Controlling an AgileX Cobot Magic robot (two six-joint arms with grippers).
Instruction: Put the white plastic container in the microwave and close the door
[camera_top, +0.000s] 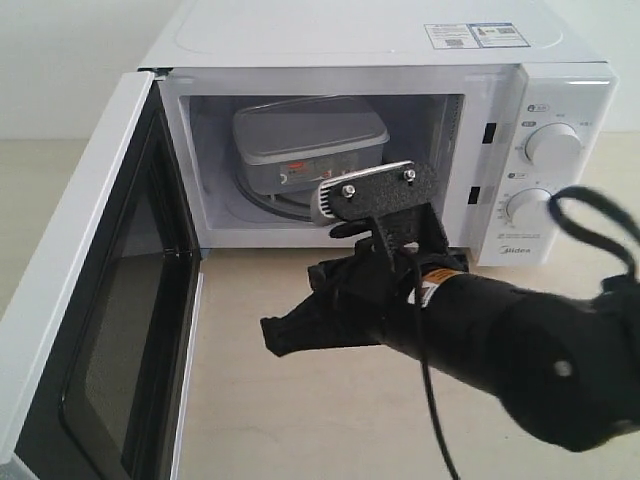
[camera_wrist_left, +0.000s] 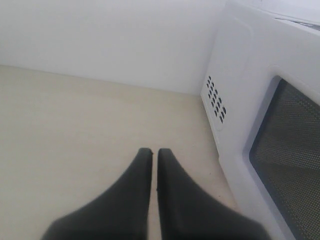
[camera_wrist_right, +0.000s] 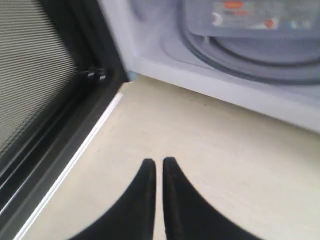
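Note:
The white plastic container (camera_top: 305, 140) sits inside the microwave (camera_top: 400, 40) on the glass turntable (camera_wrist_right: 260, 57), its orange-red label facing out. The door (camera_top: 90, 300) stands wide open to the left. My right gripper (camera_top: 275, 335) hovers low over the table in front of the cavity, shut and holding nothing; in the right wrist view the right gripper (camera_wrist_right: 158, 161) points at the table between the door's inner frame (camera_wrist_right: 35, 75) and the container (camera_wrist_right: 250, 15). My left gripper (camera_wrist_left: 151, 150) is shut and empty, beside the door's outer face (camera_wrist_left: 290, 150); the exterior view does not show it.
Two round dials (camera_top: 553, 144) sit on the microwave's right panel. A black cable (camera_top: 590, 215) loops above the right arm. The beige tabletop (camera_top: 300, 420) runs in front of the cavity. Vent holes (camera_wrist_left: 216, 98) mark the microwave's side wall, with a white wall behind.

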